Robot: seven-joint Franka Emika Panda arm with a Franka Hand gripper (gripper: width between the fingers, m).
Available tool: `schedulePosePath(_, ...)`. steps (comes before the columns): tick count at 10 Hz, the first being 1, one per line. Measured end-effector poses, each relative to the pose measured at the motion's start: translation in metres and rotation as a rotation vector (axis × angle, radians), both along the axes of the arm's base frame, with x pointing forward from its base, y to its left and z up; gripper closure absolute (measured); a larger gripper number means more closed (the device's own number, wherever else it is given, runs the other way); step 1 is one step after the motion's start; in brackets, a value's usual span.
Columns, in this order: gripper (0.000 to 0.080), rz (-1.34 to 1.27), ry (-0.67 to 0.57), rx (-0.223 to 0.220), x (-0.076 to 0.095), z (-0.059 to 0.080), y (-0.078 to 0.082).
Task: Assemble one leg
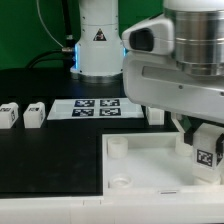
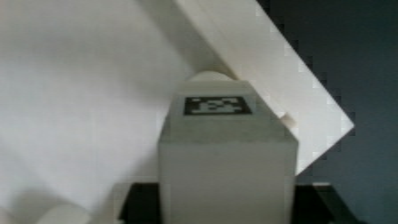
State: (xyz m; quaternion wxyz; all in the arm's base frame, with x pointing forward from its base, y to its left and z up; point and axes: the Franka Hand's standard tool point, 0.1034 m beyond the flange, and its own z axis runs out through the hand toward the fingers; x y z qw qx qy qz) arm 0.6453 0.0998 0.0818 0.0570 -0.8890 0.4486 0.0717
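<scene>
My gripper is shut on a leg, a chunky white block with a marker tag facing the camera. It holds the leg upright over the near right corner of the large flat white panel. In the wrist view the leg fills the middle between my dark fingers, tag upward, with the panel beneath and its edge running diagonally. I cannot tell whether the leg touches the panel. Two more legs stand on the black table at the exterior view's left.
The marker board lies flat in front of the robot base. Another small white block stands just beyond the panel, partly hidden by my arm. A round socket shows in the panel's near corner.
</scene>
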Motion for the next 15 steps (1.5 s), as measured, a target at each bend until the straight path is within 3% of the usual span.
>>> schedulePosePath(6,0.0507,-0.521,0.082,-0.032,-0.001,-0.001,0.000)
schedulePosePath(8,0.0498,-0.487,0.077,-0.029,-0.001,-0.001,0.002)
schedulePosePath(9,0.0329,-0.419,0.067,-0.029,-0.002,-0.003,0.002)
schedulePosePath(10,0.0192,-0.157,0.032,-0.010,-0.005,-0.007,0.006)
schedulePosePath(12,0.0162,0.210,-0.047,-0.004,-0.003,-0.008,0.011)
schedulePosePath(15,0.0150,0.555,-0.102,0.021,-0.002,-0.008,0.009)
